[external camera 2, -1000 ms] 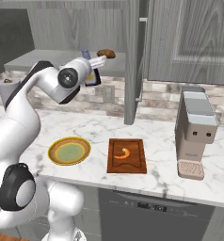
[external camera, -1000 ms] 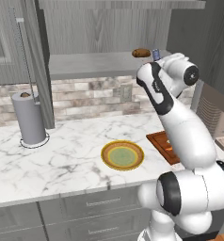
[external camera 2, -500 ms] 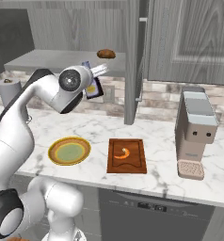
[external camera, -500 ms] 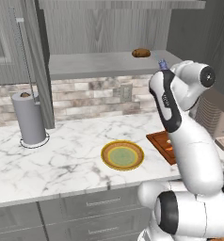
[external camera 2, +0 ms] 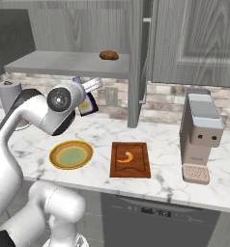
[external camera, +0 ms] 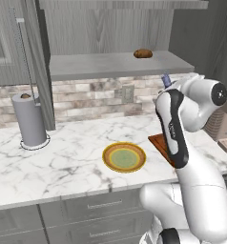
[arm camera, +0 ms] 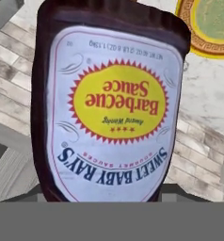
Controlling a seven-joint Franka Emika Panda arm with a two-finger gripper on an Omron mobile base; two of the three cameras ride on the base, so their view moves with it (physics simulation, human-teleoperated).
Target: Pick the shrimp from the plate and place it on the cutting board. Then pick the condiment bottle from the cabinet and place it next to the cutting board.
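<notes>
Two-finger gripper point(external camera 2: 86, 102) is clamped on the dark brown barbecue sauce condiment bottle point(arm camera: 111, 101) with pale yellow label; jaws stand wide around its body, bottle fills the hand view label-on, text upside down. Bottle's long axis runs across the jaws, bluish cap end poking up past the wrist. Below and off to one side of the gripper: reddish-brown grooved wooden cutting board point(external camera 2: 130, 159), small curled orange shrimp point(external camera 2: 127, 157) already on it. Drop spot is the bare marble beside the board. Yellow-rimmed round plate point(external camera 2: 71, 155) sits just below the gripper, grey wood-grain cabinet point(external camera 2: 64, 63) shelf above and behind.
</notes>
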